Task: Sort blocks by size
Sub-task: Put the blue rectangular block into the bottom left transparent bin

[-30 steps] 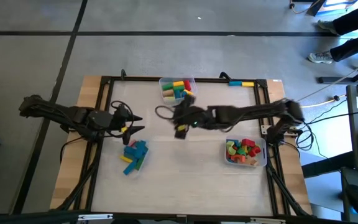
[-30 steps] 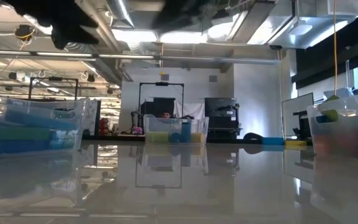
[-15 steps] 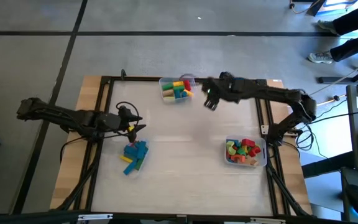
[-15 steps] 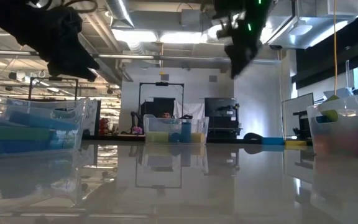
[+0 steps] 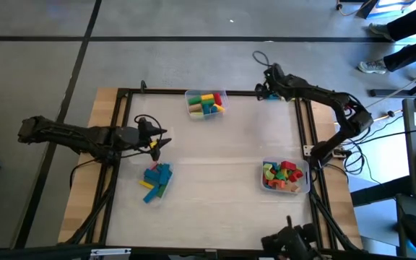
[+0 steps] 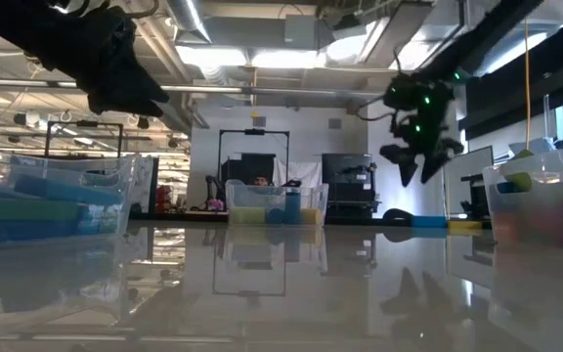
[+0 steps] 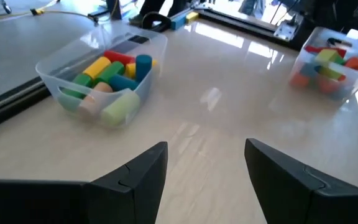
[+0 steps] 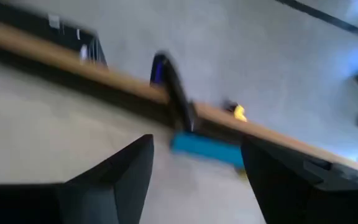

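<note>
Blocks are found in three groups on the table (image 5: 215, 162). One group of short cylinders and chunks in red, yellow, green and blue lies in a clear bin (image 5: 206, 102) at the far edge of the table, near its middle; in the left wrist view the same bin (image 7: 101, 81) is seen well ahead of the fingers. A second group, red, green, orange and yellow, fills a clear bin (image 5: 286, 177) near the table's right edge, toward the near side. A third group, mostly blue bars with one yellow bar (image 5: 157, 180), lies in a third clear bin on the table, left of centre and well apart from both other bins.

Left gripper (image 5: 157, 141) is held above the table at its left side, just beyond the bin of blue bars and pointed toward the middle. Its fingers (image 7: 135, 177) are seen spread apart with bare table between them; nothing is grasped.

Right gripper (image 5: 266, 83) is placed at the table's far right corner, over the black frame rail, well apart from the far bin. In the right wrist view its fingers (image 8: 114, 180) are parted and empty, and a blue bar (image 8: 207, 149) is seen lying along the table's far edge between them, with a small yellow piece (image 8: 238, 112) just beyond it. In the low view this gripper (image 6: 420, 156) hangs above the table, with green lights showing on its wrist.

Shoes and legs of a person (image 5: 396, 43) are visible on the floor beyond the table's far right corner.
</note>
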